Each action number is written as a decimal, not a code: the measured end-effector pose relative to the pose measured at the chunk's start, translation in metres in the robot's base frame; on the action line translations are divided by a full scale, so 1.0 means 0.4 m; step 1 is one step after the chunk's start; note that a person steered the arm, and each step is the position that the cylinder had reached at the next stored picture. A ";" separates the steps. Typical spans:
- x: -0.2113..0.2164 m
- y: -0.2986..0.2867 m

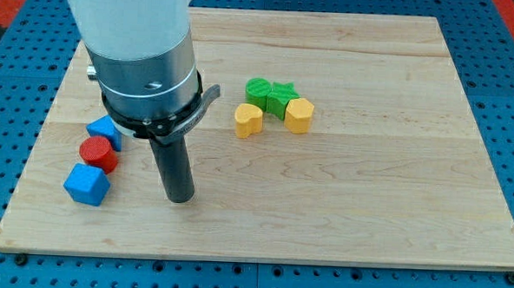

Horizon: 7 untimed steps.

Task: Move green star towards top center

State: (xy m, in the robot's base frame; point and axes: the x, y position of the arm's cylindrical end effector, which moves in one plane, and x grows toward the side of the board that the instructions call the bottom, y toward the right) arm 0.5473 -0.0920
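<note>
Rod parked low on the wooden surface (pixel 367 210), well apart from the green star.

No end effector jaws here, only my tip (pixel 180 198), touching nothing. At its 9 o'clock: blue cube (pixel 87 185), red cylinder (pixel 98 154), another blue block (pixel 105 131). Farther, at 1 o'clock, a tight cluster: yellow heart-like block (pixel 248 120), yellow hexagon (pixel 299 115), green star (pixel 281 99), green block (pixel 258 90).

Blocks: green star (pixel 281 99), green round block (pixel 258 89), two yellow (pixel 248 120) (pixel 299 115), two blue (pixel 105 130) (pixel 87 185), one red (pixel 97 153). Board (pixel 368 184): pale wood grain. Rod: dark.
</note>
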 end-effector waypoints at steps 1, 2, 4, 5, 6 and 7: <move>0.000 0.001; 0.000 0.009; -0.131 0.157; -0.193 0.218; -0.253 0.276; -0.322 0.336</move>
State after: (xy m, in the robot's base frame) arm 0.4185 0.0425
